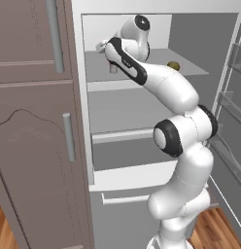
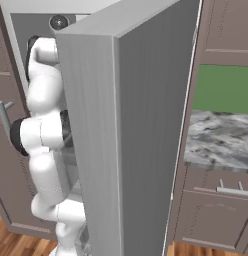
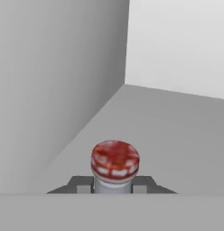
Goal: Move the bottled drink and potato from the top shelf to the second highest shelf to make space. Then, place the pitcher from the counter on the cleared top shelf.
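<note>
The bottled drink [image 3: 114, 162], with its red-and-white label, sits between my two dark fingertips [image 3: 82, 183], which press against its white part on both sides. My gripper [image 3: 113, 184] is shut on it. In the left base view my gripper [image 1: 112, 61] reaches into the fridge's left side over the bottled drink [image 1: 113, 68], low over the top shelf [image 1: 142, 74]. The potato [image 1: 173, 65] lies further right on that shelf, apart from my arm. Below is the second highest shelf [image 1: 122, 109]. The pitcher is out of view. The counter [image 2: 221, 135] lies to the right of the fridge.
The open fridge door [image 2: 131, 130] stands between my arm and the counter. Door racks [image 1: 234, 107] line the right side. A tall brown cabinet [image 1: 40, 121] borders the fridge on the left. The fridge's side wall [image 3: 55, 90] is close to the bottle.
</note>
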Tool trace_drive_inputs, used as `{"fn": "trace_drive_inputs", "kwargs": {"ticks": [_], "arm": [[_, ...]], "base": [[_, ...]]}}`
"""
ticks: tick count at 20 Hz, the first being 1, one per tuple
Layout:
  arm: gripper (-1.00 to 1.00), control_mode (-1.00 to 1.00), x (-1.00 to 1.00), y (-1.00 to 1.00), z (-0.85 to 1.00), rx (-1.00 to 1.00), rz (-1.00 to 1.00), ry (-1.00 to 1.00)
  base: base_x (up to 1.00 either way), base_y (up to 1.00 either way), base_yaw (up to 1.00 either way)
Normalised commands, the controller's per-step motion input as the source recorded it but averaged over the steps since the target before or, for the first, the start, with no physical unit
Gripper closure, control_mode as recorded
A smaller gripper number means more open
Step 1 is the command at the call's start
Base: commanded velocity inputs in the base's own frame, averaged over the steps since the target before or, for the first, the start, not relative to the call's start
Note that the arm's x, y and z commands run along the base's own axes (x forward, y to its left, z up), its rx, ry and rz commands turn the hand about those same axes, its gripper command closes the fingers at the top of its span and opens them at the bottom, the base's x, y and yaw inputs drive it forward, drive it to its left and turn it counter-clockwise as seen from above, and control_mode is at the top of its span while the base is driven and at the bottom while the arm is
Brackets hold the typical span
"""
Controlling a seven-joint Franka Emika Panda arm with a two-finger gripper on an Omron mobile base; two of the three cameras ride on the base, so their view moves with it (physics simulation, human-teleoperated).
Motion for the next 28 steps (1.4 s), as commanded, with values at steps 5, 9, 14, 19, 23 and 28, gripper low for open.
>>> {"fn": "trace_drive_inputs", "kwargs": {"ticks": [5, 9, 14, 19, 23, 28], "arm": [[1.0, -1.0, -0.93, 0.0, 0.0, 0.0, -0.08, -0.19], [1.0, -1.0, -1.0, -0.15, 0.0, 0.0, -0.13, -0.12], [1.0, -1.0, -1.0, -0.53, 0.08, 0.0, -0.14, 0.0], [1.0, -1.0, -1.0, -0.57, 0.14, 0.06, -0.09, 0.0], [1.0, -1.0, -1.0, -0.36, -0.01, 0.03, -0.08, 0.0], [1.0, -1.0, -0.67, -0.11, -0.2, 0.0, -0.01, 0.0]], "base": [[0.0, 0.0, 0.0], [0.0, 0.0, 0.0], [0.0, 0.0, 0.0], [0.0, 0.0, 0.0], [0.0, 0.0, 0.0], [0.0, 0.0, 0.0]]}}
